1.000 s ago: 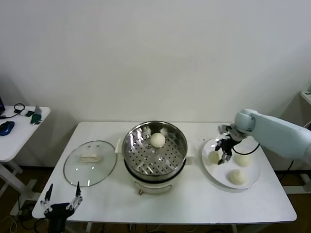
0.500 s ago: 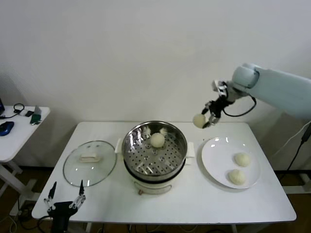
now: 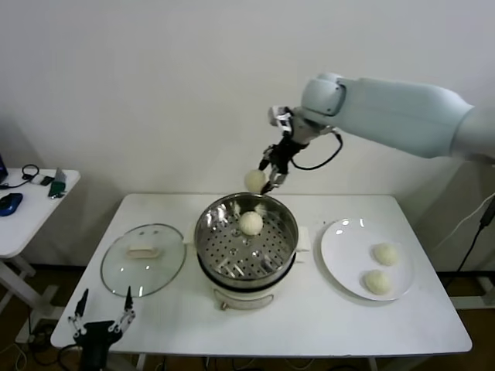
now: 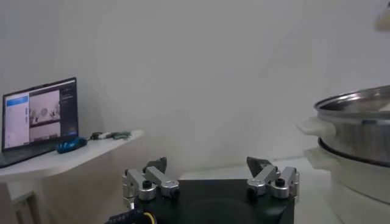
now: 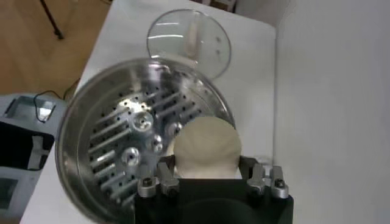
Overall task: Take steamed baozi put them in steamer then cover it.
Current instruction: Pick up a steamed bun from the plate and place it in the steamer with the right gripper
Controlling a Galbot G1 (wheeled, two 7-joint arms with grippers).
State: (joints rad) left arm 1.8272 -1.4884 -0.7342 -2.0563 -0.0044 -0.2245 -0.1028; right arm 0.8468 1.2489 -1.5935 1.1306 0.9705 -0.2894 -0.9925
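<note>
My right gripper (image 3: 265, 178) is shut on a cream-white baozi (image 3: 254, 182) and holds it in the air above the far rim of the steel steamer (image 3: 213, 239). In the right wrist view the held baozi (image 5: 206, 148) sits between the fingers over the perforated tray (image 5: 122, 152). One baozi (image 3: 250, 222) lies on the tray inside the steamer. Two baozi (image 3: 385, 253) (image 3: 377, 281) lie on the white plate (image 3: 340, 259) at the right. My left gripper (image 3: 100, 313) is open and empty, low at the table's front left corner.
The round glass lid (image 3: 144, 259) with a cream handle lies flat on the table left of the steamer; it also shows in the right wrist view (image 5: 189, 41). A side table (image 3: 23, 212) with small items stands at the far left. The left wrist view shows the steamer's side (image 4: 359, 143) and a laptop (image 4: 39, 119).
My right gripper has lifted a baozi off the plate and carried it left, from above the plate to above the steamer's far rim. The left arm has barely moved.
</note>
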